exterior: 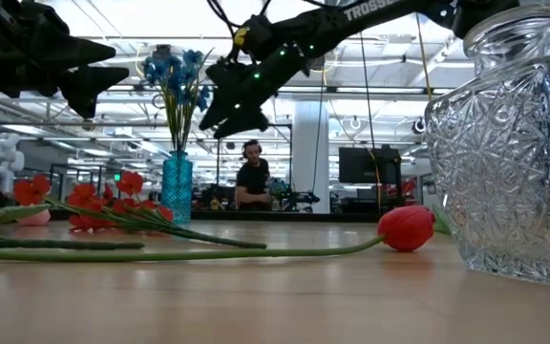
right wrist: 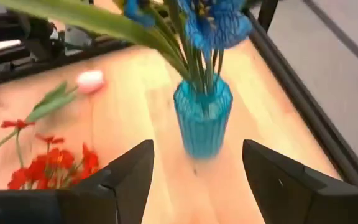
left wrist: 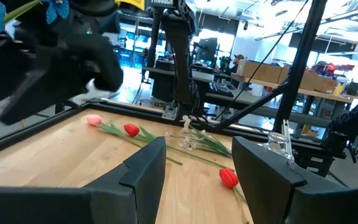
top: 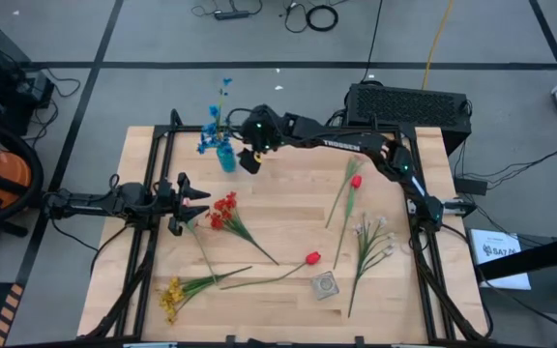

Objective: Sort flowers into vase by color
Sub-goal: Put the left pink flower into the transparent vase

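Observation:
The teal ribbed vase (top: pixel 226 157) (right wrist: pixel 202 121) stands near the table's far edge with blue flowers (top: pixel 216 124) (exterior: pixel 175 76) upright in it. My right gripper (top: pixel 249 159) (right wrist: pixel 197 150) hovers open just right of the vase, raised above the table and apart from it. My left gripper (top: pixel 193 201) (left wrist: pixel 197 146) is open at the left side and holds nothing. On the wood lie a red cluster (top: pixel 223 211), a pink tulip bud (right wrist: pixel 91 79), a red tulip (top: pixel 312 258) (exterior: pixel 407 227), a yellow sprig (top: pixel 172 295), white blossoms (top: pixel 370 237) and another red tulip (top: pixel 356 181). A clear cut-glass holder (top: pixel 325 286) (exterior: pixel 509 143) stands near the front edge.
A black box (top: pixel 409 106) sits at the table's far right corner. Black frame rails (top: pixel 153 164) run along the table's left and right sides. Bare wood (top: pixel 278 198) lies mid-table between the red cluster and the tulips. A person (exterior: pixel 252 177) sits far behind the table.

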